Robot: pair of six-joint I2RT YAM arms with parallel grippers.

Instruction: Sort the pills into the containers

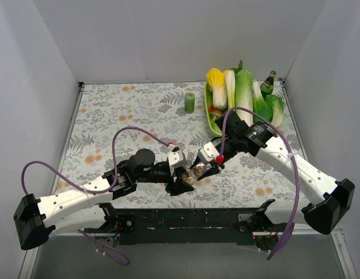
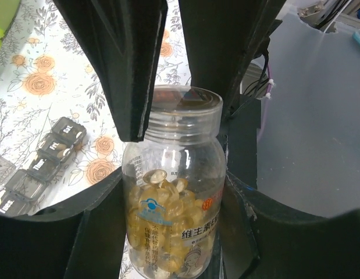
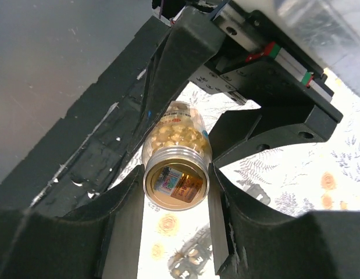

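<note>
Left gripper [image 2: 171, 195] pinches the belly of a clear pill bottle [image 2: 175, 244] half full of yellow pills [image 2: 159, 180]; right gripper [image 3: 175, 185] presses both fingers against its threaded neck; the right wrist view looks end-on at the bottle's gold-rimmed top, which the left wrist view shows only from the side; the left wrist view shows the label, reading 维生素, and the containers [image 2: 43, 160], a dark strip just beside the bottle on the floral tablecloth [image 2: 43, 81], lids marked Sat, Fri, Thu.
</note>
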